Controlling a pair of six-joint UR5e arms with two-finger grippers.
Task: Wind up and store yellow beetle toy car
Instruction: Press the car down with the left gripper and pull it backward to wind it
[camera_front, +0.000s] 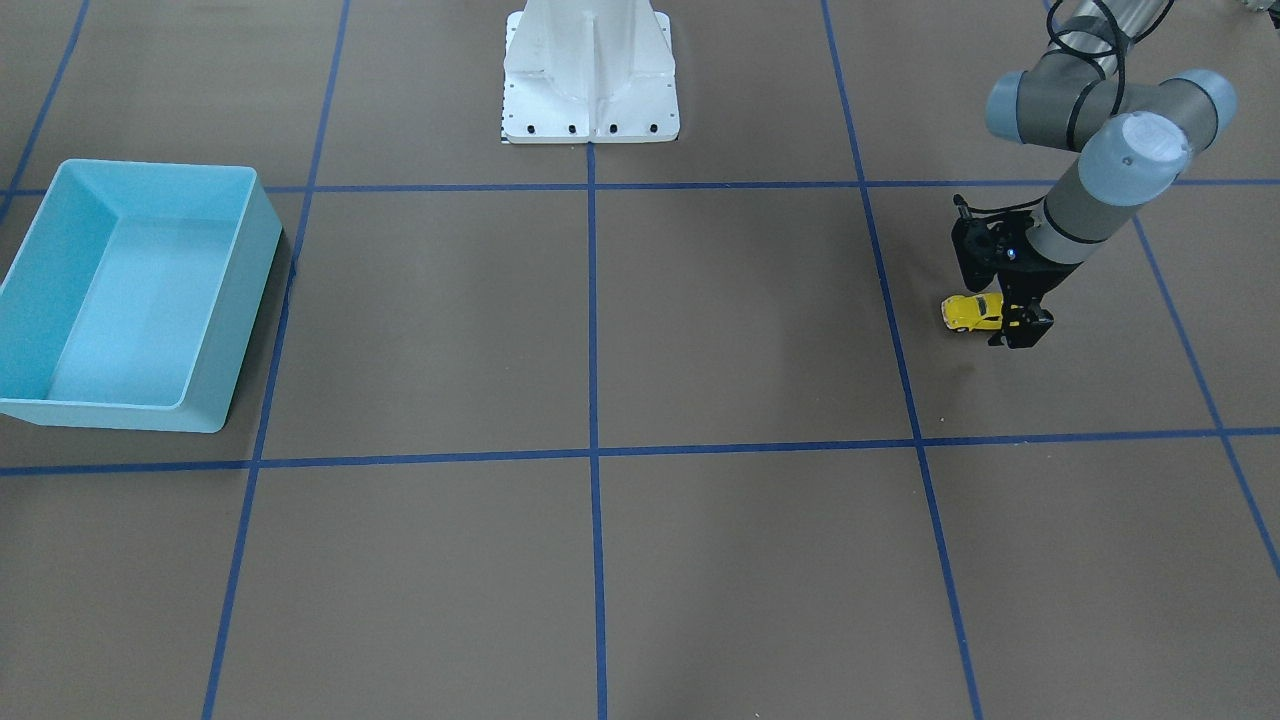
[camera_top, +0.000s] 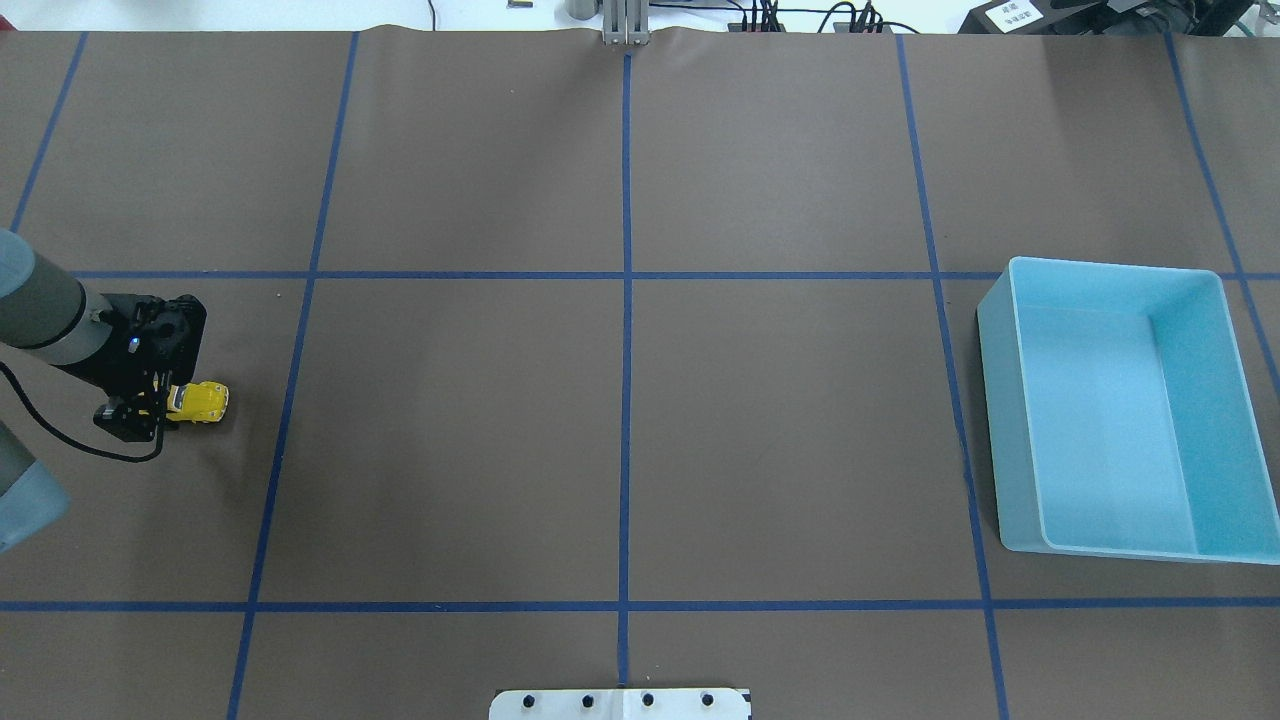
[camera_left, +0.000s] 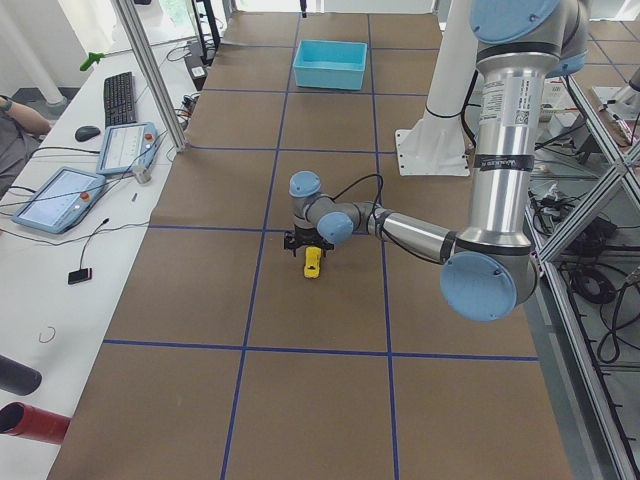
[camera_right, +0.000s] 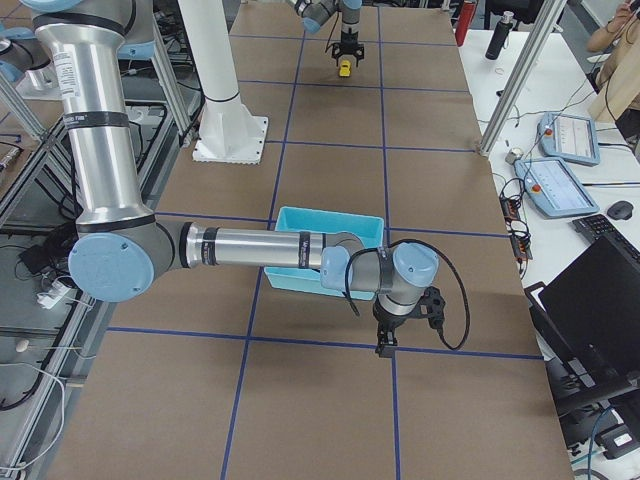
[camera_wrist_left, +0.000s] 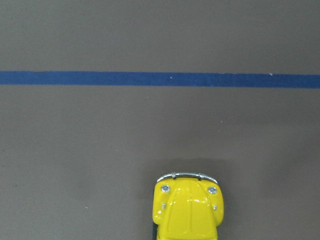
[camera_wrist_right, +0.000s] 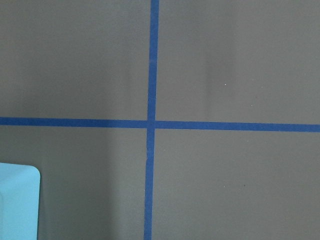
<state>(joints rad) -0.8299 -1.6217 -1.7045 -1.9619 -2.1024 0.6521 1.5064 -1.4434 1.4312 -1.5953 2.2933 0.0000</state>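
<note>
The yellow beetle toy car sits low at the table's far left in the overhead view, its nose pointing toward the table's middle. My left gripper is open over its rear end. The same position shows in the front-facing view, with the car sticking out from under the gripper. The left wrist view shows only the car's hood and silver bumper at the bottom edge. My right gripper shows only in the exterior right view, just past the bin; it is open.
The empty light blue bin stands at the far right of the overhead view, at the left in the front-facing view. Its corner shows in the right wrist view. Blue tape lines grid the brown table. The white robot base stands at mid-table.
</note>
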